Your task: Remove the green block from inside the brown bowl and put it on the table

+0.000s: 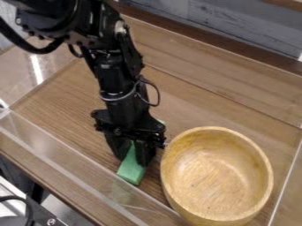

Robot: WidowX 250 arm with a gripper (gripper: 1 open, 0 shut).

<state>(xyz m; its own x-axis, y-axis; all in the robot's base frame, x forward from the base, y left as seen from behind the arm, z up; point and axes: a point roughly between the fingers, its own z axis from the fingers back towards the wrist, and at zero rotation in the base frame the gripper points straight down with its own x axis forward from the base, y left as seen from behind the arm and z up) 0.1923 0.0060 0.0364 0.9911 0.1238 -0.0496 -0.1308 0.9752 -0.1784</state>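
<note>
The one view looks down across the table (224, 79) from its near edge. The black arm comes in from the far left and ends in a claw (133, 152) that points almost straight down, just left of the bowl (220, 179). The claw is closed tight on the upper end of the green block (132, 166); its dark fingers (119, 145) straddle the block's top, and the rest of the block hangs out below them, tilted, with its lower end at or very near the wood. Whether that end actually rests on the tabletop or sits a little clear of it cannot be told from here.

The bowl stands on the near right part of the table and holds nothing; its inside shows only bare wood grain. The block is outside it, just beside the left of the rim, close to the low clear wall (71, 177) along the near edge.

By this reading the lift out of the bowl is done, and the step in hand is the placing. What remains, as I judge it, is to make sure the block's lower end is down on the wood, part the fingers so it is let go, and draw the claw straight up. Because the block hangs tilted, it may tip flat on release, possibly toward the bowl's rim or the clear wall, so a low, gentle release would suit best.
</note>
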